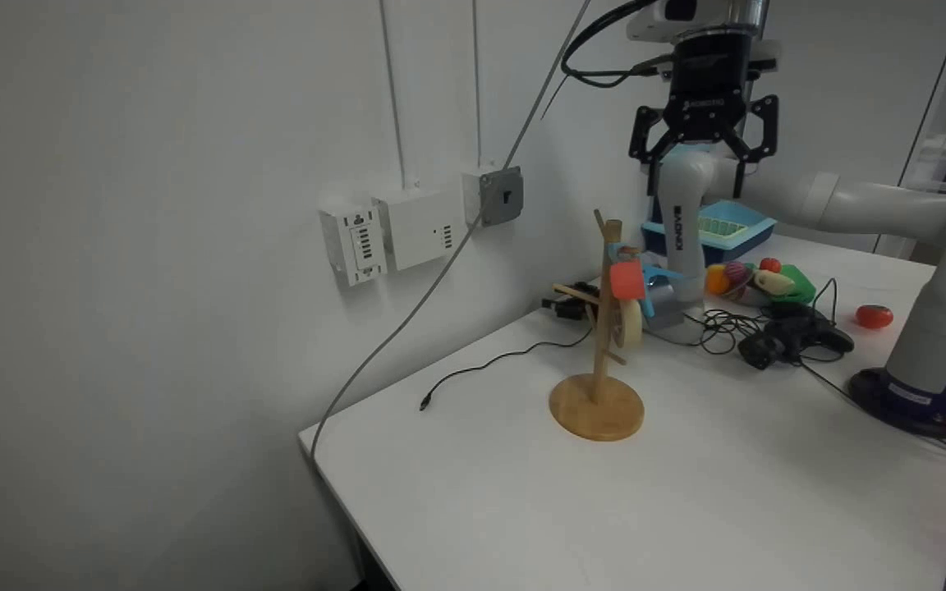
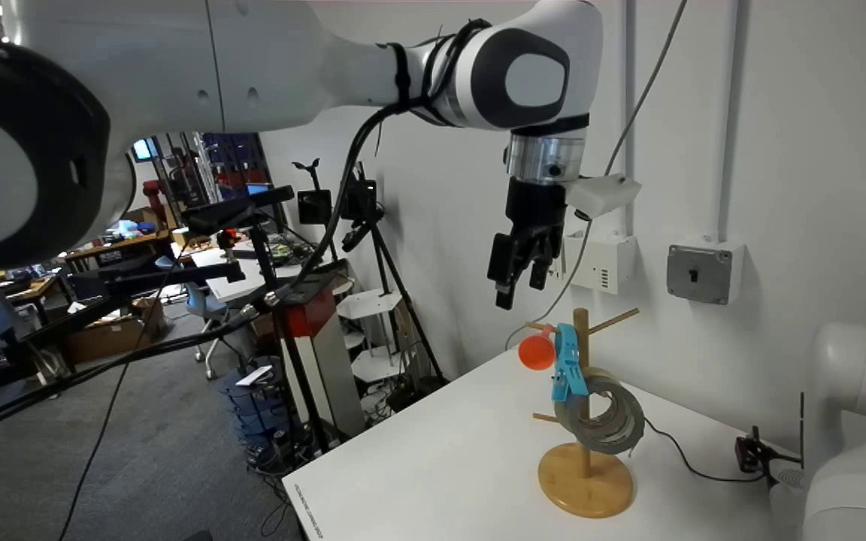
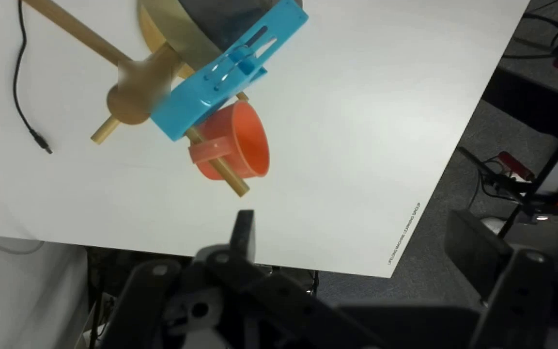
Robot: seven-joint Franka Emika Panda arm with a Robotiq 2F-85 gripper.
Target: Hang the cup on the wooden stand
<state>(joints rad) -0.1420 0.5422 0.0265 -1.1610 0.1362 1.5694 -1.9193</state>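
Wooden stand [image 1: 601, 357]: cup [image 3: 246, 135] was borne by its handle [image 3: 209, 150] around a peg [image 3: 230, 178].
Claw [image 1: 695, 185]: was held spread above, presumably for clearance.

The wooden stand [image 1: 602, 353] is smooth-looking wood with a faint satin finish, and the cup [image 3: 247, 140] plus the blue clip [image 3: 218, 82] look like plastic, smooth with a bit of shine. The tabletop [image 1: 645, 501] is smooth too with a soft sheen, while the tape roll [image 2: 602, 442] looks kinda dull. The gripper [image 1: 695, 194] is matt, but the wrist collar [image 2: 546, 159] is shiny metal.
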